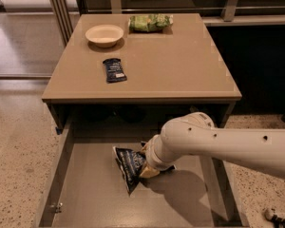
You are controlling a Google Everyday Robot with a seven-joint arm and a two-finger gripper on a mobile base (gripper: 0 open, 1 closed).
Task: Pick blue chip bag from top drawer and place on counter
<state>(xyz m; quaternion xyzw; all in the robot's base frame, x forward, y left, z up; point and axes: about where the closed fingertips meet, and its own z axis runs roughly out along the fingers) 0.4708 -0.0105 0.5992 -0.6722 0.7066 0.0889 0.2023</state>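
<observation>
Down in the top drawer (92,198), the tool (149,171) met the blue chip bag (129,163)

The tool sat low inside the open drawer, at the end of a smooth, rounded white arm (228,144) that reached in from the right. Only a tan tip of it showed beneath the bulky wrist. Whether it was closed on anything could not be told, since the wrist hid most of it.

The blue chip bag lay just to the left of that tan tip and touched it. The bag was crumpled dark navy foil with white lettering, and one pointed corner stuck out toward the drawer's front. It rested near the middle of the drawer, somewhat toward the back, and part of its right side was hidden behind the tool. It was the only item visible in the drawer. The drawer was wide and shallow, with a flat grey bottom and grey-brown side walls, and it stood pulled well out from under the table (180,65).

The table's top was smooth, square and tan-beige with a thin edge. Three things stood on it, well apart from the tool. A round, pale, shallow bowl (104,34) sat at the far left. A crinkled green bag (149,23) lay just beside it along the back edge. A small flat dark-blue packet (115,70) lay nearer the front left. Speckled terrazzo floor (14,146) showed on either side of the drawer.
</observation>
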